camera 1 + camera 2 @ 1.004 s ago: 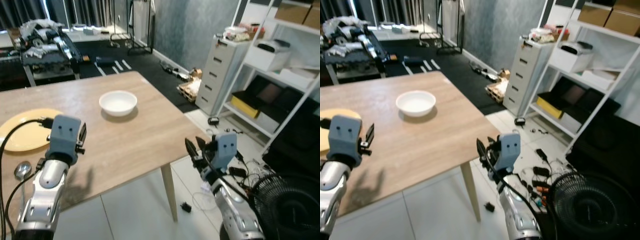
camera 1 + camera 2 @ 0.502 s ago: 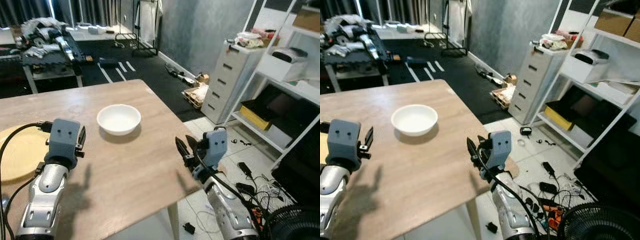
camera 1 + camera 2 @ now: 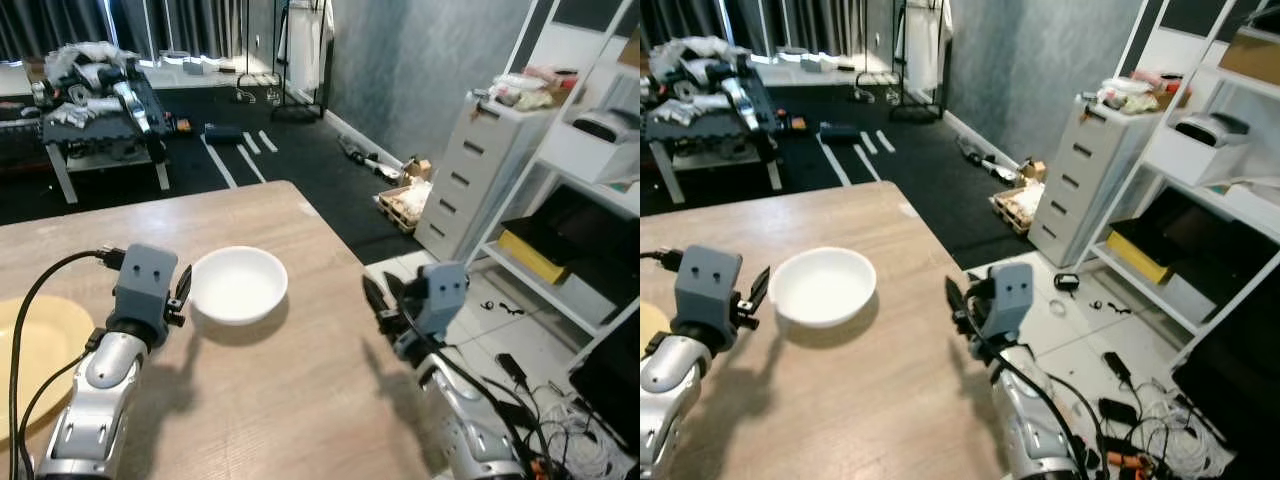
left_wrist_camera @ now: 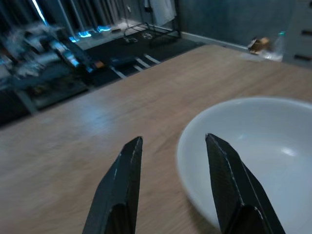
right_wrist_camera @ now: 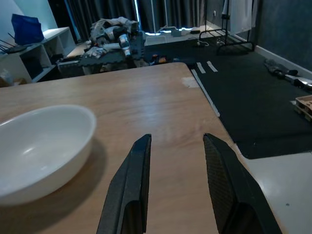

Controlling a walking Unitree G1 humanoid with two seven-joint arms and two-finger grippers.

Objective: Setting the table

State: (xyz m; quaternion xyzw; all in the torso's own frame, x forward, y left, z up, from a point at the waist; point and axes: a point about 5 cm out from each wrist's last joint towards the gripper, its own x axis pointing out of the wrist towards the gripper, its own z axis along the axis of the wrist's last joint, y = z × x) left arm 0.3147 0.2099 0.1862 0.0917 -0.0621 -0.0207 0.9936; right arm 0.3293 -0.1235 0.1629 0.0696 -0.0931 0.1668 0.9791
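1. Both arms are now over the desk (image 3: 300,400): 1 second ago the right arm hung off its near corner above the floor, and the whole view has shifted since, so the robot itself has closed in on the desk.
2. Next to the left tool (image 3: 183,290) sits the white bowl (image 3: 238,285), the tool's black fingers (image 4: 122,190) reaching its left rim; earlier the bowl lay well ahead of that arm.
3. Left tool: fingers parted, nothing between them, and the bowl's rim lies just beside 1 finger in the left wrist view.
4. Right tool (image 3: 378,297): fingers (image 5: 129,195) also parted and empty, hovering over bare desk to the right of the bowl, apart from it.
5. My reading is that the approach is finished and the bowl is now within reach of either arm, so a grasp or a nudge toward a place setting looks like the step in hand.
6. A yellow plate (image 3: 35,350) lies at the left, partly behind the left arm, a short way from the bowl.
7. Edges: the desk's right edge runs close beside the right arm, with tiled floor (image 3: 500,300), cables and a drawer unit (image 3: 465,170) beyond.
8. Open room: bare wood spreads ahead of the bowl and between the 2 arms, free for sliding or setting down.
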